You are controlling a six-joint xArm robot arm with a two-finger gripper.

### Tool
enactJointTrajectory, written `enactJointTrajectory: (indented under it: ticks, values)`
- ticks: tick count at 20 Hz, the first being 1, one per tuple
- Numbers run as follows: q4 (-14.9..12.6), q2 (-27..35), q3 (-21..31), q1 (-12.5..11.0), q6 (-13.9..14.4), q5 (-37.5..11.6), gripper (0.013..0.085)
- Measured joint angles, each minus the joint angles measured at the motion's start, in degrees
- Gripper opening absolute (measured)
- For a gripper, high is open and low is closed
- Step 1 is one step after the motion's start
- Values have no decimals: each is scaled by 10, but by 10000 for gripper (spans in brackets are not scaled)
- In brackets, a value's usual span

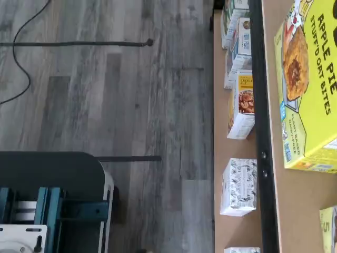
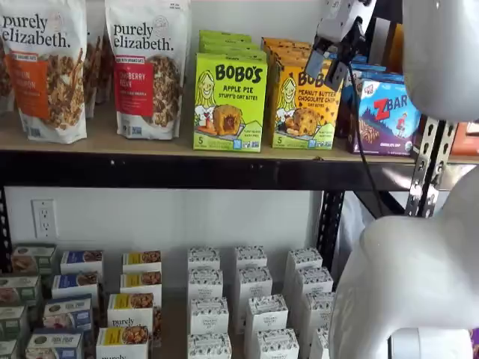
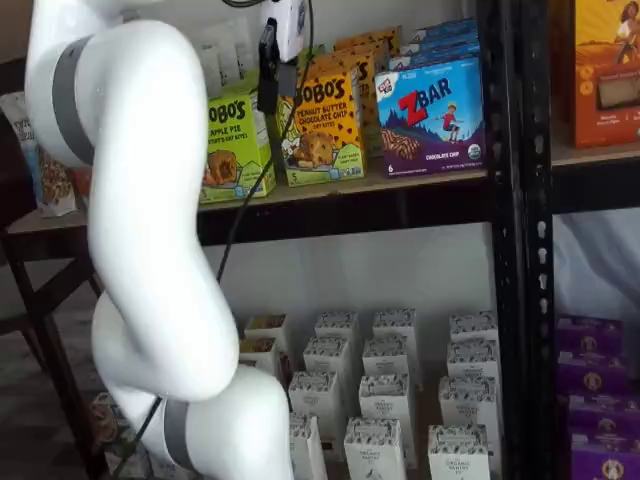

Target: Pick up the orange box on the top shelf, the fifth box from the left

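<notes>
The orange box (image 2: 303,105), marked Bobo's Peanut Butter Chocolate Chip, stands on the top shelf (image 2: 150,146) between the lime-green Apple Pie box (image 2: 228,101) and the blue ZBar box (image 2: 385,112). It shows in both shelf views (image 3: 322,125). My gripper (image 2: 329,56) hangs in front of the orange box's upper part, with a cable trailing beside it. In a shelf view the gripper (image 3: 268,75) shows side-on, so I cannot tell whether it is open. The wrist view shows the Apple Pie box (image 1: 310,84) and the shelf board (image 1: 297,200), but only a corner of the orange box.
Two granola bags (image 2: 146,67) stand left on the top shelf. Small white boxes (image 2: 251,299) fill the lower level. My white arm (image 3: 150,250) stands in front of the shelves. A black upright (image 3: 505,200) stands right of the ZBar box. The dark mount (image 1: 52,205) shows over the grey floor.
</notes>
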Motion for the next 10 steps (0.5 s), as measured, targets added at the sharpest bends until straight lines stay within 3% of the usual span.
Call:
enactJointTrajectory:
  ticks: [5, 10]
  values:
    - [-12, -17, 0, -3, -1, 6, 850]
    - [6, -42, 23, -14, -5, -21, 850]
